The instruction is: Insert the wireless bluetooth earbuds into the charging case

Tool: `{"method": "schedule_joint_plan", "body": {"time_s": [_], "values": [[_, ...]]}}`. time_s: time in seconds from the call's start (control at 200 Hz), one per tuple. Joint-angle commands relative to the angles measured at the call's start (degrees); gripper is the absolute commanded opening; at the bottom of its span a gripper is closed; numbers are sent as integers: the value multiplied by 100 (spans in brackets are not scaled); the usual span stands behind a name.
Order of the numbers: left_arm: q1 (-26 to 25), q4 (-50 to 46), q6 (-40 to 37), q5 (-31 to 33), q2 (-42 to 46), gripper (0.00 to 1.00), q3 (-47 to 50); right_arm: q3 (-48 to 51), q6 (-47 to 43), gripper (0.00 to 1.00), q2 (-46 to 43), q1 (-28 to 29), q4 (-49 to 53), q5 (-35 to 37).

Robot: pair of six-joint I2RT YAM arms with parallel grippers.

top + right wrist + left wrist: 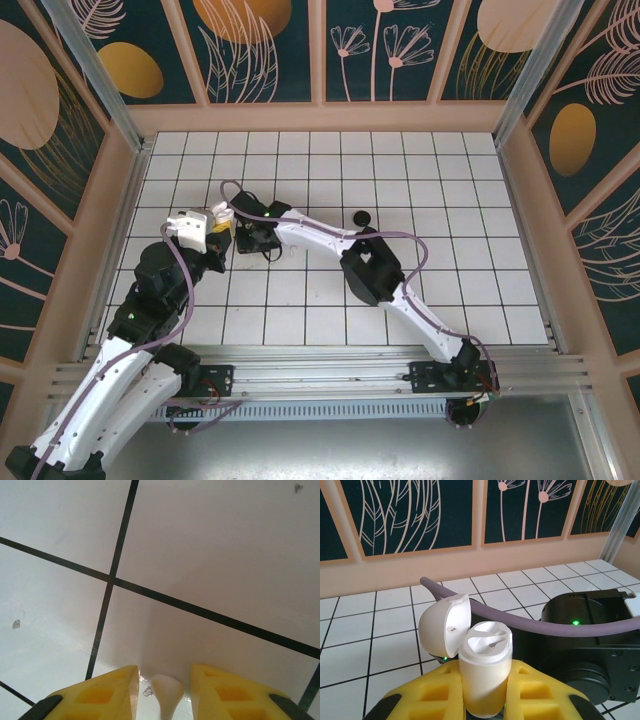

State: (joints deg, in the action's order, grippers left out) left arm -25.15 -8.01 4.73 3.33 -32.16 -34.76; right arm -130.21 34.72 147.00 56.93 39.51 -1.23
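My left gripper [485, 675] is shut on the white charging case [485, 655], held upright between the yellow fingers [440, 690]. Its lid [445, 627] is swung open to the left and the two white wells on top face up. My right gripper [165, 680] hangs low over the tiled floor [210, 555], its jaws apart. A white earbud [166, 692] sits between the fingers with a gap on either side. In the top view both grippers meet at the left middle of the floor, the left gripper [220, 233] close beside the right gripper [258, 240].
The right arm's black wrist [585, 645] and purple cable [520, 617] pass close behind the case. A small black object [365, 218] lies on the tiles right of centre. Peach walls [320, 118] fence in the tiled floor.
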Motion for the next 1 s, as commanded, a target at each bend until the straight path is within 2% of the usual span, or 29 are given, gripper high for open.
{"method": "schedule_joint_plan", "body": {"time_s": [0.0,0.47,0.646,0.816,0.996], "values": [[19,-14,-69,78,70,0,71,-231,-218,32,154,149,455,337],[19,19,-36,159,103,0,94,-311,-386,15,44,190,647,340],[19,92,52,83,54,0,93,-243,-477,11,-193,181,664,418],[19,113,197,-187,-196,0,-84,149,-655,9,-668,153,592,752],[19,158,408,-476,-344,0,-143,1086,-867,8,-1449,93,141,1032]]}}
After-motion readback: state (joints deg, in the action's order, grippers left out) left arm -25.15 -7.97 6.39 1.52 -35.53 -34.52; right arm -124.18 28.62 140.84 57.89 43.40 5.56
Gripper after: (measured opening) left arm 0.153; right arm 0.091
